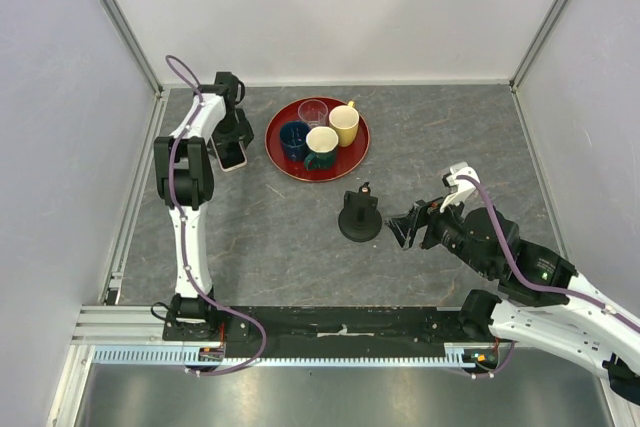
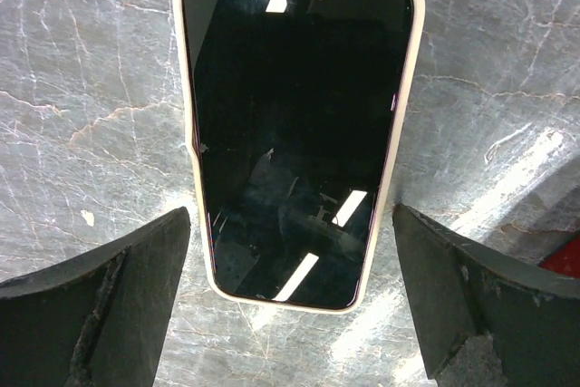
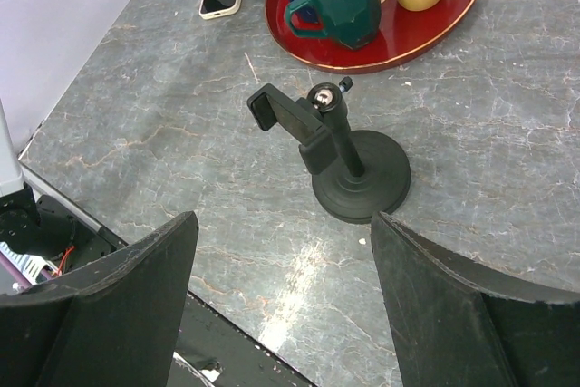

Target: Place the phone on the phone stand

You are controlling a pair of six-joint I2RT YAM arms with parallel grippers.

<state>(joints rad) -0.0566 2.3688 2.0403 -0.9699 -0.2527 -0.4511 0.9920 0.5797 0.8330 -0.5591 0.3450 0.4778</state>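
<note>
- Left gripper [image 2: 290, 224] hangs right over the phone [image 2: 294, 133], jaws spread wide. One finger sits on each side of the phone's near end, with bare table showing in both gaps, so nothing is gripped.
- The phone lies flat, screen up, on the grey table [image 1: 300, 257]. In the top view it is at about 10 o'clock from the phone stand [image 1: 360, 217] and well apart from it, just beside the red tray [image 1: 275, 152] at the tray's 9 o'clock.
- The stand is upright on its round base, at roughly 5 o'clock from the tray — its clamp head is tilted and has nothing in it.
- Right gripper [image 3: 283, 224] is also wide open and empty. It sits high at the stand's 3 o'clock and points straight at it.
- My read is that this is the pickup step, with the grasp lined up but not yet made.
- The next move calls for the left fingers to drop to table level and close across the phone's long edges. It's a thin, flat thing, so the tips must get right down beside it or they could slide over the case.
- After that comes a lift and a carry toward 4 o'clock — the right arm looks placed to steady the stand.
</note>
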